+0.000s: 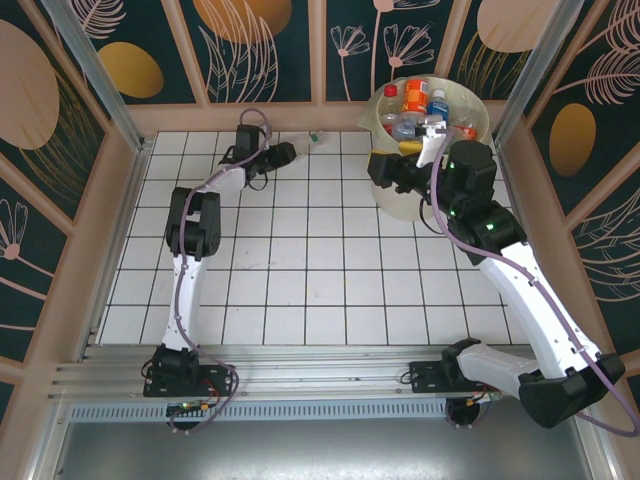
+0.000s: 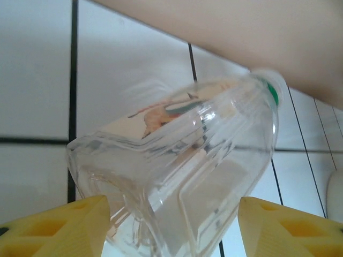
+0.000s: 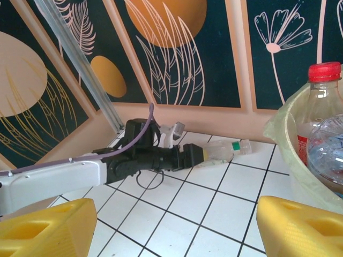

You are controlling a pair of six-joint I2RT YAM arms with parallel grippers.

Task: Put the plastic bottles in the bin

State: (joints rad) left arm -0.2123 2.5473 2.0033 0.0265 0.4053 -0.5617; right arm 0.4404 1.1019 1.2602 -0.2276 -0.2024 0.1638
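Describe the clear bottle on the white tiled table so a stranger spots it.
Find the white tiled table's far edge, left of the large cream bin. A clear plastic bottle with a green neck ring lies there, between the left gripper's yellow fingers; other bottles sit in the bin.

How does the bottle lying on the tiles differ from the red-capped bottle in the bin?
The bottle on the tiles lies on its side; the red-capped bottle stands upright. The first has a pale cap over a green ring, the second a red cap. The first lies between the fingers of the left claw; the second sits inside the bin. Both are clear plastic.
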